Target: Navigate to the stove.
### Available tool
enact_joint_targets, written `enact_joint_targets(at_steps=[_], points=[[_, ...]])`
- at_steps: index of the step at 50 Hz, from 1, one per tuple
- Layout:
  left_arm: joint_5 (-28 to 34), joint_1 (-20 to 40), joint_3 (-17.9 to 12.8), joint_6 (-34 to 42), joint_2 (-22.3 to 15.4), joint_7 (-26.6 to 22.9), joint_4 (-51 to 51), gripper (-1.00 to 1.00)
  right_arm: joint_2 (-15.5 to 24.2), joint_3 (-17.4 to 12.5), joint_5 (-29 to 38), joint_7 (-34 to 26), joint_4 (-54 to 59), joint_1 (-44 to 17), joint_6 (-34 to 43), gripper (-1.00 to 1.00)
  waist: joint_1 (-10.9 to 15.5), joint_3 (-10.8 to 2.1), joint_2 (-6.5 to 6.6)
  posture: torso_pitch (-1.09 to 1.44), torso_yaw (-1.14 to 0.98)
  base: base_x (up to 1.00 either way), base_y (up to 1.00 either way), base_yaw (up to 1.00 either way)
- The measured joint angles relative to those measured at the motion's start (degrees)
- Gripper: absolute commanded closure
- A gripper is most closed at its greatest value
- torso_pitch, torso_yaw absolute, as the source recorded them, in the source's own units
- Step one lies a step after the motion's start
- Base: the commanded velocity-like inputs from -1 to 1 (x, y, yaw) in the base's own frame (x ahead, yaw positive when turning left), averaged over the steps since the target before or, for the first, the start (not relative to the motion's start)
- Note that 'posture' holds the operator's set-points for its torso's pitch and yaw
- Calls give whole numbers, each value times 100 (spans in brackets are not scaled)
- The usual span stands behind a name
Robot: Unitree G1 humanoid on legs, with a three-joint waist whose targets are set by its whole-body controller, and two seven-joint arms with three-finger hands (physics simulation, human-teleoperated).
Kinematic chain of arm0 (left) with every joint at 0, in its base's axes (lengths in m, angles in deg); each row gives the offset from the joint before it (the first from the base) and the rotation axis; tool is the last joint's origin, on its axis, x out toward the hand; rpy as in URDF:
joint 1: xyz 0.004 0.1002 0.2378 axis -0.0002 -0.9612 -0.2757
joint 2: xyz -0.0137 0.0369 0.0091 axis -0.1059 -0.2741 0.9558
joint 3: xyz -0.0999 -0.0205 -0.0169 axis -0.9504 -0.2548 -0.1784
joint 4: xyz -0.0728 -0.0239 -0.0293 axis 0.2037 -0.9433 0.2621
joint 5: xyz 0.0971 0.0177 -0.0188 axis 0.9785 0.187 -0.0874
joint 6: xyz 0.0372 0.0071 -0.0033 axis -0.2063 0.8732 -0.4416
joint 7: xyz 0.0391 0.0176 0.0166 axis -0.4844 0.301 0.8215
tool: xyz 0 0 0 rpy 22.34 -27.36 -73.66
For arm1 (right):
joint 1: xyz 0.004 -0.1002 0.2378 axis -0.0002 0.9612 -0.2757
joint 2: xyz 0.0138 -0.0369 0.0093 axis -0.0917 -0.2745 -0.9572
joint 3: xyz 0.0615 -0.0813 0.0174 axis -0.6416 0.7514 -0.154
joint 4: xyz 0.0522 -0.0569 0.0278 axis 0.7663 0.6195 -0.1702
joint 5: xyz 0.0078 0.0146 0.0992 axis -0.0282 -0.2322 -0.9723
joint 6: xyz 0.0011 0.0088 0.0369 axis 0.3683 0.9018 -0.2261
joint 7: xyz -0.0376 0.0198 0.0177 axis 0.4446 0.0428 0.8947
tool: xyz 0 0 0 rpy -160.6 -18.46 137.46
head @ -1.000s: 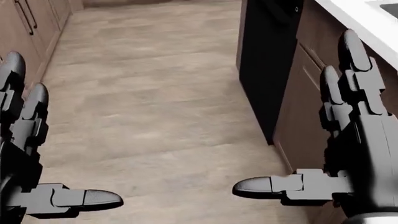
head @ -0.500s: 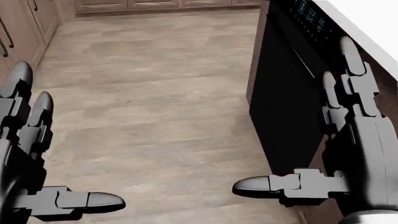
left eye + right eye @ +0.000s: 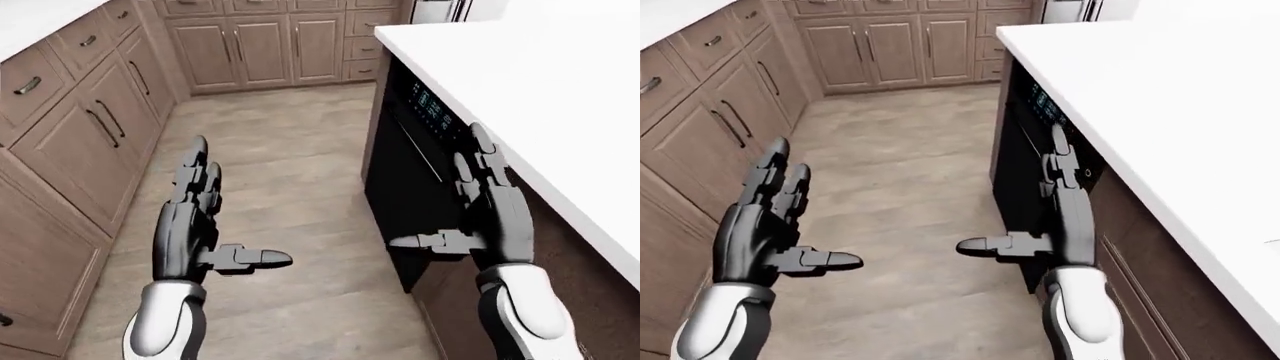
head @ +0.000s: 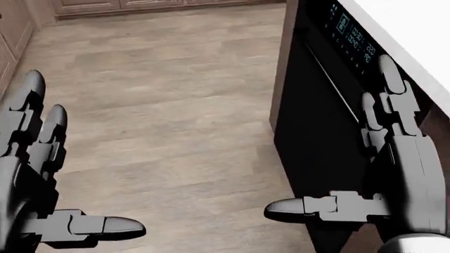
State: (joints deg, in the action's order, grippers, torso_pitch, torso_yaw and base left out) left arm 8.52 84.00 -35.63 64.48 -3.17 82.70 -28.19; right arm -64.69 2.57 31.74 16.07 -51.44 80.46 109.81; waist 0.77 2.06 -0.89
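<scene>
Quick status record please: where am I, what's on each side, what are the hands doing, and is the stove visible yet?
location: kitchen aisle, wood floor
left of view: brown cabinets
right of view: white countertop over a black appliance with a lit control panel
top of view: more cabinets
left hand: open, empty
right hand: open, empty, beside the appliance
stove: no cooktop visible; cannot tell whether the black appliance is it

A home kitchen is shown: wooden cabinets (image 3: 250, 49) are ranged beyond a white countertop (image 3: 530, 90), under which a black dishwasher (image 3: 410, 161) is built.
</scene>
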Motion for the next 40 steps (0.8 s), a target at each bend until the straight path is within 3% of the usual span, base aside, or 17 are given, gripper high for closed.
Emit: enact_joint_targets(at_steps=[2,4,7,8,10,12,17,19,21,23,28,32,36,40], points=[[11,11,-27,-63,-20,8,2,-100,-23,7,-45,-22,16,-18,-43,-100,8,-59,107,0,0,0,0,0],[26,-8,-67,-81,-26,21,-22,-100,-62,62,-99,-31,10,-17,17,-100,-3,-114,37,0,0,0,0,0],[25,20,-34,-57,-21,17,-81,-100,-82,33,-219,-21,-109,-4,43,-100,53,-112,88,0,0,0,0,67],[12,23,-10,-42,-19,5,-94,-100,-70,7,-245,-9,-146,4,19,-100,89,-76,172,0,0,0,0,100],[11,-19,-41,-55,-30,0,-25,-100,-56,43,-287,5,-172,-12,-39,-100,167,-133,274,0,0,0,0,100],[29,12,-72,-137,-42,10,4,-100,-45,60,-321,3,-147,-17,-95,-100,179,-167,197,0,0,0,0,100],[20,36,-115,-172,-18,38,36,-100,-35,100,-423,-16,-87,48,-153,-100,56,42,-357,0,0,0,0,100],[-7,-13,-11,-111,13,14,-112,-100,-10,39,-421,-4,-31,75,-111,-100,-6,78,-316,0,0,0,0,100],[-24,-33,-3,-24,-2,-5,-163,-100,-16,27,-417,10,-40,73,-51,-100,1,12,-314,0,0,0,0,100],[-15,-11,-38,-11,-12,7,-96,-100,-18,34,-433,10,-98,38,-74,-100,3,-36,-203,0,0,0,0,100],[7,-6,10,-109,-1,22,124,-100,-4,37,-457,16,-243,30,-69,-100,-43,18,165,0,0,0,0,100],[-9,19,17,-51,-2,8,161,-100,17,32,-444,27,-247,-19,23,-100,7,-25,554,0,0,0,0,100],[45,-60,-98,-26,-23,54,-30,-100,-34,158,-499,-28,-165,36,57,-100,231,-109,423,0,0,0,0,100],[48,-39,-70,-41,-19,62,23,-100,-23,116,-481,-36,-129,55,-41,-100,226,-44,53,0,0,0,0,100]])
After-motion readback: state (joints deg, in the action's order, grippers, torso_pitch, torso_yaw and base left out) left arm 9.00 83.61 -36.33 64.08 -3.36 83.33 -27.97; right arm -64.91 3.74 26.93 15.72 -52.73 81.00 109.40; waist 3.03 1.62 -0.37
